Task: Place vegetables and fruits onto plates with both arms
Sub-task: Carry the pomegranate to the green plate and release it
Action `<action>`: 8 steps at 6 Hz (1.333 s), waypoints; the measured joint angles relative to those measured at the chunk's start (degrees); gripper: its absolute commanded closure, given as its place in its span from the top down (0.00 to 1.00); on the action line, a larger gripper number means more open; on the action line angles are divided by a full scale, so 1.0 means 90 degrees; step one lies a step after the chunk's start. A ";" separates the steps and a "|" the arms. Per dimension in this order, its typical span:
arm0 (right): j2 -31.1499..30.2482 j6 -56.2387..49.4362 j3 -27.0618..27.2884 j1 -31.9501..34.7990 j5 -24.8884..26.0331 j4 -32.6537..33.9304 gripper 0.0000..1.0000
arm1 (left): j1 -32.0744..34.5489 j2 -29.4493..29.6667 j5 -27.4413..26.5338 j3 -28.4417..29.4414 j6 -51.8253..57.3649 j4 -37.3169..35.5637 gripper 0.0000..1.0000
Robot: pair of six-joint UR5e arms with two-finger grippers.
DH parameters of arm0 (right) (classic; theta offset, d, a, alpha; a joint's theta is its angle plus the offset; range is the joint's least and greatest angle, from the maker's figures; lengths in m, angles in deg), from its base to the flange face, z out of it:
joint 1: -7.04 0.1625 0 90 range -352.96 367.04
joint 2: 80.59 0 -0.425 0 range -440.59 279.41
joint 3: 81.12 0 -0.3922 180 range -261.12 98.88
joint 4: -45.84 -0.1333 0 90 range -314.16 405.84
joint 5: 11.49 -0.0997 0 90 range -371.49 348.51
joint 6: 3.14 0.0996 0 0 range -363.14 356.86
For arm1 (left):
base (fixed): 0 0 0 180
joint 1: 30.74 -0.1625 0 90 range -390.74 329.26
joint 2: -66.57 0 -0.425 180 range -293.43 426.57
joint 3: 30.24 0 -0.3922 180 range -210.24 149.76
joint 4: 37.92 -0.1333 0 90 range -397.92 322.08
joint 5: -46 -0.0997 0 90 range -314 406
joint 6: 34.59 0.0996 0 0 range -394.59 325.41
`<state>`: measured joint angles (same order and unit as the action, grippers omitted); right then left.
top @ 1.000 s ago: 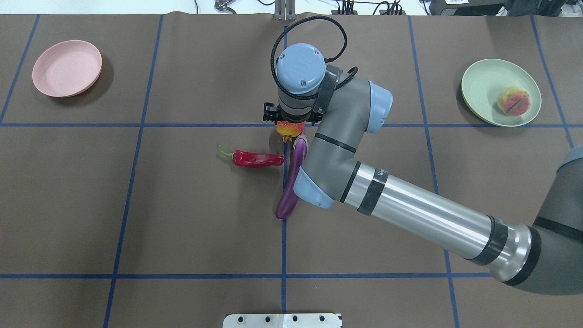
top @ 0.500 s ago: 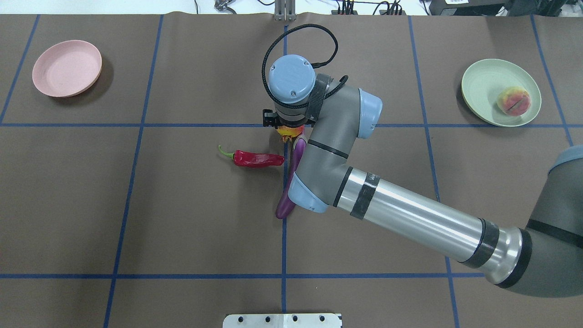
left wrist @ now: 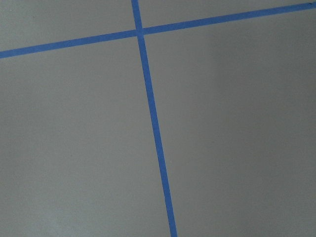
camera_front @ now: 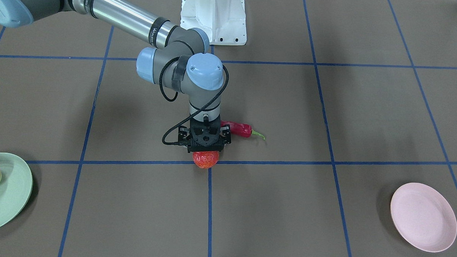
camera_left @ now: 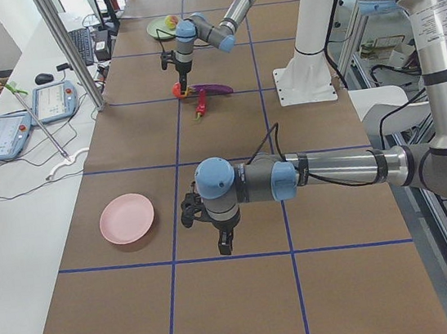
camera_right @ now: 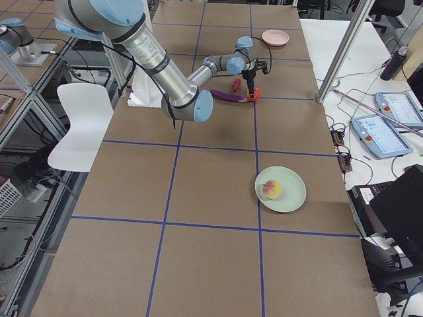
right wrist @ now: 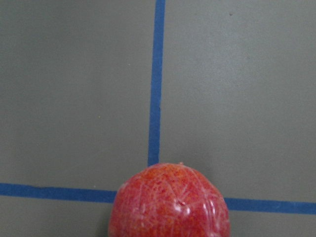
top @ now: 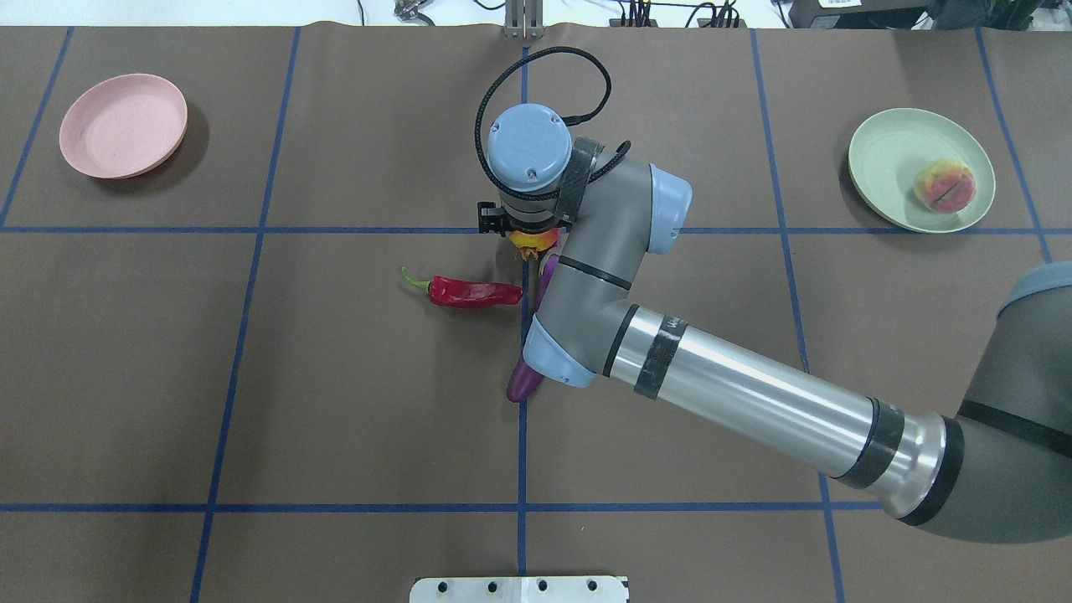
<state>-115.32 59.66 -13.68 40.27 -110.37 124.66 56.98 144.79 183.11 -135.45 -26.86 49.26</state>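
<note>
Ball (camera_front: 205,160) under R hand (camera_front: 205,151), chili (camera_front: 238,129) beside

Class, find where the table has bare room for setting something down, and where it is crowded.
Bare: the pink plate, the brown mat between it and the chili, and half the green plate beside the peach. Crowded: mid-table, where chili, eggplant, orange-red ball and the right pincer cluster.

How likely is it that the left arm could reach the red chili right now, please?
Probably yes: the chili lies bare on the table, stem end toward the left arm, with nothing between. The right arm crowds only its blunt tip, above the round fruit.
</note>
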 measured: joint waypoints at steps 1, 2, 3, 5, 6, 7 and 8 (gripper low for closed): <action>0.0029 -0.0004 -0.0085 -0.0010 0.0000 -0.0073 1.00 | 0.0000 0.0000 0.0000 0.0001 0.0000 0.0000 1.00; 0.0036 -0.0022 -0.0110 -0.0015 -0.0002 -0.0100 0.67 | 0.0000 0.0000 0.0000 0.0010 0.0003 0.0001 1.00; 0.0039 -0.0041 -0.0116 -0.0016 -0.0007 -0.0111 0.01 | 0.0000 0.0000 0.0000 0.0016 0.0005 0.0000 1.00; 0.0015 -0.0048 0.0036 0.0106 -0.0046 -0.0112 0.00 | 0.0000 0.0004 0.0000 0.0020 0.0001 0.0004 1.00; -0.0023 -0.0117 0.0122 0.0374 -0.0236 -0.0092 0.00 | 0.0000 0.0003 0.0003 0.0019 0.0000 0.0008 1.00; -0.0153 -0.0507 0.0169 0.0830 -0.0669 -0.0093 0.00 | 0.0000 0.0003 0.0011 0.0017 0.0000 0.0010 1.00; -0.0395 -0.1255 0.0179 0.1392 -0.1168 -0.0108 0.00 | 0.0000 0.0004 0.0016 0.0019 0.0000 0.0010 1.00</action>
<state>-118.87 48.37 -12.07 52.80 -120.88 123.69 56.98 144.83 183.26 -135.29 -26.86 49.35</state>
